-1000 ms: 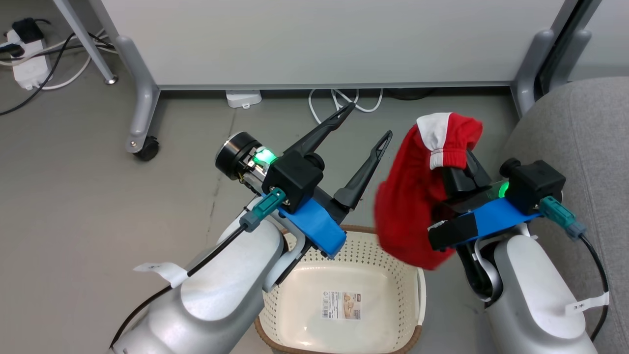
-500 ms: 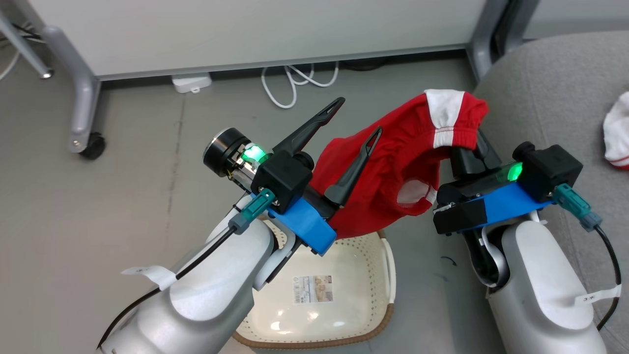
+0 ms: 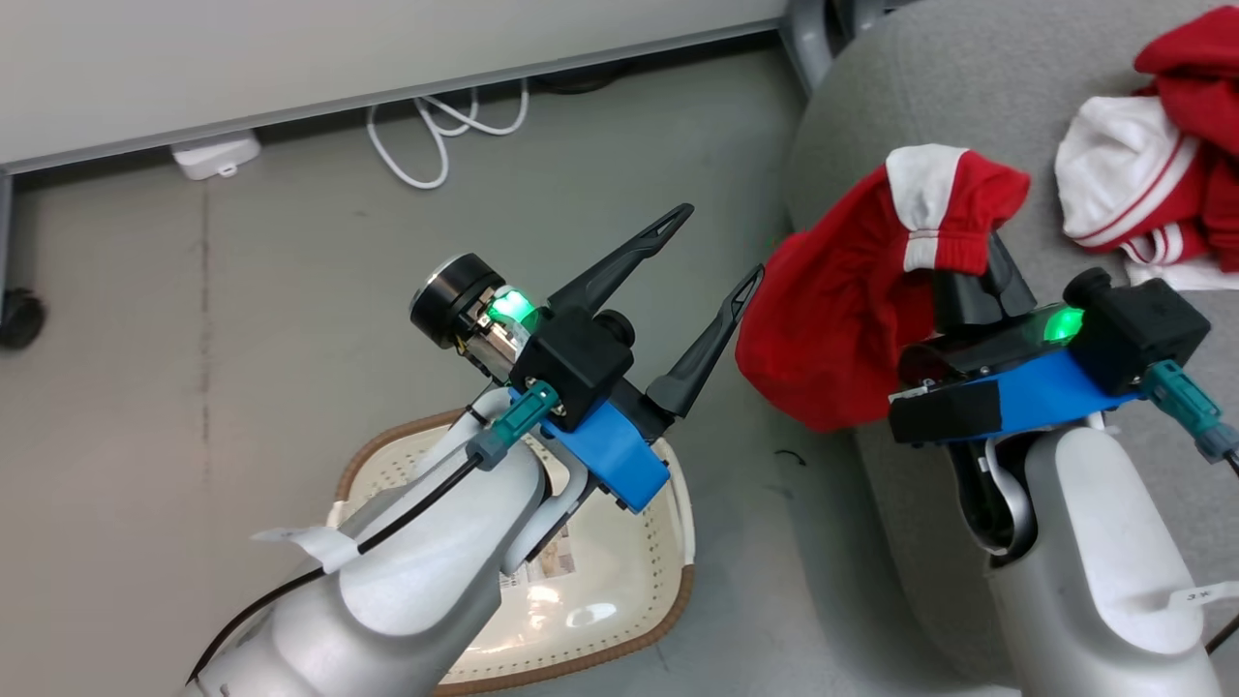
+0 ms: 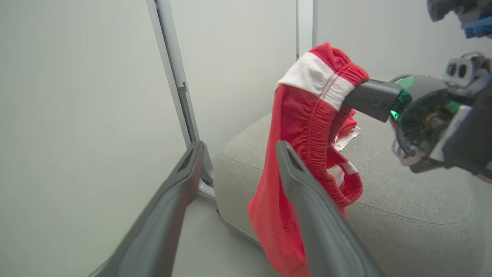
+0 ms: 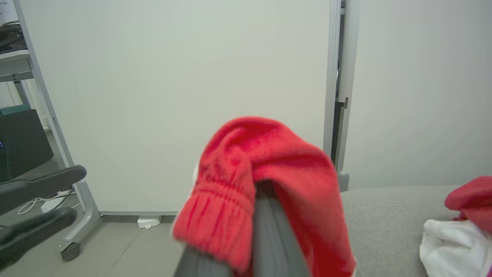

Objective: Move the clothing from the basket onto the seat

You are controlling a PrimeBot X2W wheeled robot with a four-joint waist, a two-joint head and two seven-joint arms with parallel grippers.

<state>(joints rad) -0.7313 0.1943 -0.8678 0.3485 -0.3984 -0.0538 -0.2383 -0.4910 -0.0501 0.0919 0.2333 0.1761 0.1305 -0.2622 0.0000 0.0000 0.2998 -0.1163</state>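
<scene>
Swung from basket (image 3: 634, 590) to seat (image 3: 929, 116) edge, red garment (image 3: 832, 319) clamped in right pincer (image 3: 971, 276); left pincer (image 3: 721, 242) gapes wide

looks like an office or lab test room rather than a home: pale movable partition panels (image 5: 173, 96) on grey metal frames with a caster wheel (image 5: 66, 252), a bare grey floor (image 3: 194, 290), and loose white cables (image 3: 436, 136) and a white power block (image 3: 215, 155) at the panel's foot, beside a plain grey sofa (image 3: 929, 87).
</scene>
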